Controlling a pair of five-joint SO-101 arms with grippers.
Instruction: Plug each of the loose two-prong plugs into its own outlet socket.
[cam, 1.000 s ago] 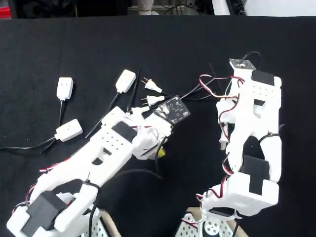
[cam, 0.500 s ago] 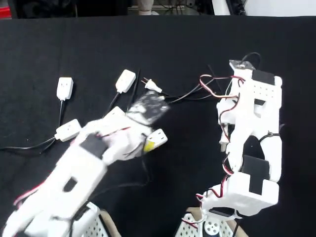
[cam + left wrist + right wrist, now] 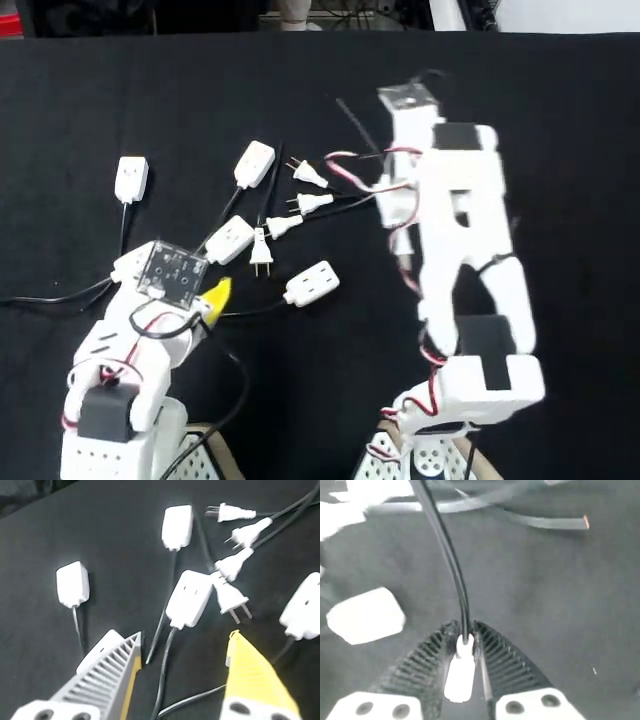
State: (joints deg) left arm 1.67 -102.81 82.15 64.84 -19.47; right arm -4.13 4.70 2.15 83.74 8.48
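- From above, my right arm (image 3: 455, 215) covers its own fingertips and whatever sits between them
- In the right wrist view, my right gripper (image 3: 464, 630) is clenched on the held plug (image 3: 460, 675), a small white body wedged between the ribbed pads
- Its prongs are hidden from me, and its black cord (image 3: 447, 555) runs straight out past the fingertips
- A blurred white block (image 3: 365, 615) lies beside that cord; I cannot tell which socket it is
- My left gripper (image 3: 185, 636) is released, with the grey finger (image 3: 107, 672) and the yellow finger (image 3: 252, 672) standing wide apart
- The middle socket (image 3: 190, 599) lies just beyond the gap between those two fingers, not touching either, and its own lead (image 3: 163, 680) trails back through the gap
- The hidden socket (image 3: 100, 650) is half covered by the grey finger, on that finger's side of the middle socket
- The cut-off socket (image 3: 302, 607) runs out of the picture on the yellow finger's side of the middle socket
- The far socket (image 3: 177, 526) lies straight beyond the middle socket, and the side socket (image 3: 72, 583) lies well apart from it, out past the grey finger
- The nearest plug (image 3: 231, 599) lies right beside the middle socket with its prongs pointing towards the yellow finger; I cannot tell whether plug and socket touch
- The second plug (image 3: 232, 565), third plug (image 3: 247, 531) and farthest plug (image 3: 232, 512) fan out beyond the middle socket, all lying loose on the black table (image 3: 560, 100)
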